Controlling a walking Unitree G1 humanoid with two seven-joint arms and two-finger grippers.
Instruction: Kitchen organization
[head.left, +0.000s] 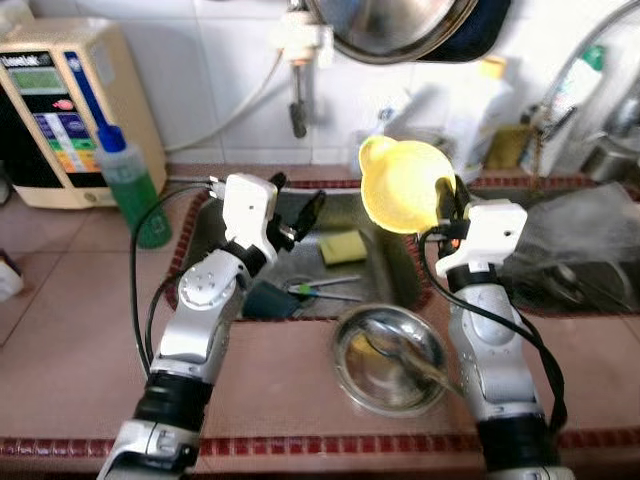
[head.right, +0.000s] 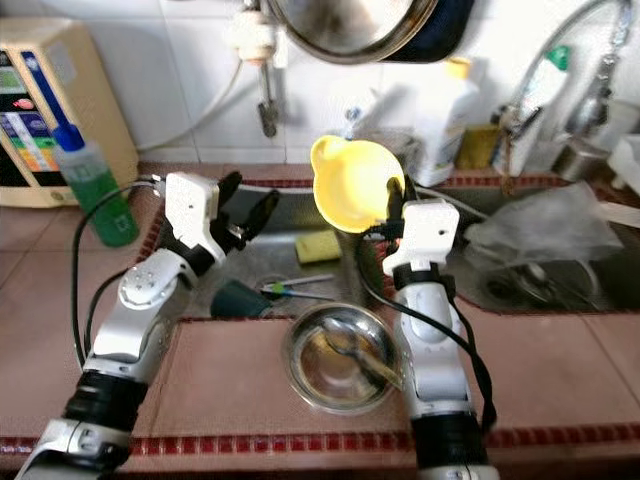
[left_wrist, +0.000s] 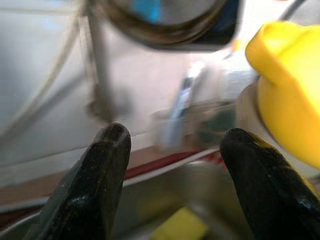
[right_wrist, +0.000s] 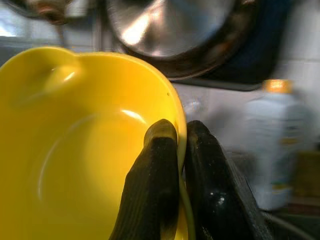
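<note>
My right gripper (head.left: 447, 203) is shut on the rim of a yellow bowl (head.left: 402, 184), holding it tilted in the air above the sink's right side. In the right wrist view one fingertip (right_wrist: 159, 145) lies inside the yellow bowl (right_wrist: 85, 145) and the other outside. My left gripper (head.left: 298, 208) hangs open over the left part of the sink (head.left: 385, 270), nothing between its fingertips (left_wrist: 107, 150). A steel bowl (head.left: 390, 358) with a spoon in it sits on the counter in front of the sink.
In the sink lie a yellow sponge (head.left: 343, 246), a dark cup (head.left: 265, 300) and utensils (head.left: 325, 290). A green bottle (head.left: 130, 185) and a beige appliance (head.left: 60, 110) stand at left. A pan (head.left: 400, 25) hangs on the wall. Bottles and a crumpled plastic sheet (head.left: 570, 235) sit at right.
</note>
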